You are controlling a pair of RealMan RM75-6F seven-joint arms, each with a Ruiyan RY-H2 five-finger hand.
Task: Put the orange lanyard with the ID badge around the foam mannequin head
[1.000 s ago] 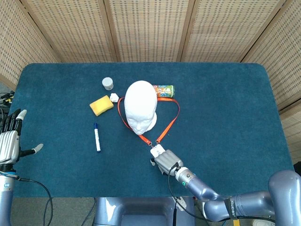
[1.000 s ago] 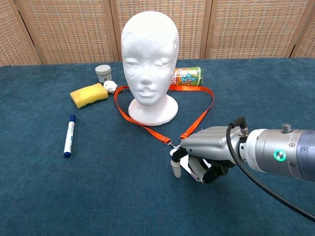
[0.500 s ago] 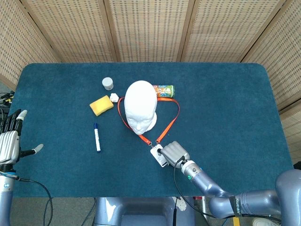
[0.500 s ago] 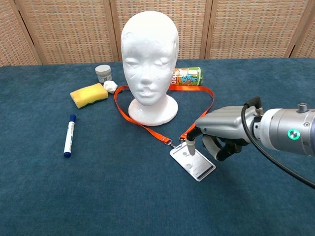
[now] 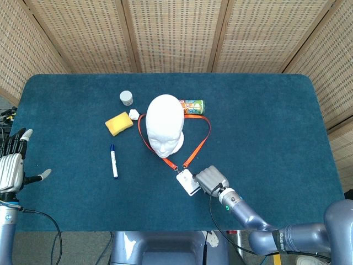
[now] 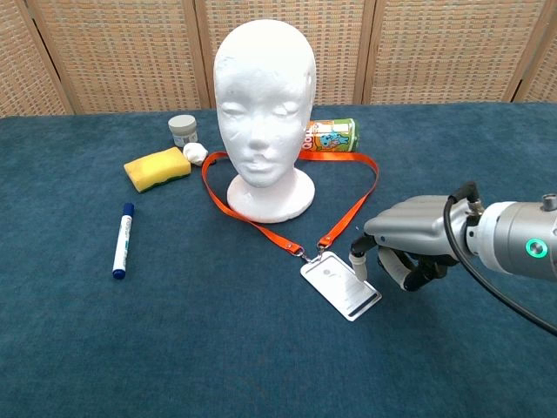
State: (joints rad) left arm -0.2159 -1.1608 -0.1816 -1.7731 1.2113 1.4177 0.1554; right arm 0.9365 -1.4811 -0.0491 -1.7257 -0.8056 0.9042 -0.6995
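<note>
Lanyard (image 6: 287,205) looped round mannequin head (image 6: 264,104) base; badge (image 6: 340,289) flat in front. My right hand (image 6: 405,244), fingers curled, holds nothing. Task approx. done.

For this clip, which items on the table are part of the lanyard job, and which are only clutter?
Job items: orange lanyard looped around the base of the foam mannequin head; ID badge flat on the table; right hand beside the badge, holding nothing.

Clutter: yellow sponge, marker, small jar, green can, white lump.
</note>
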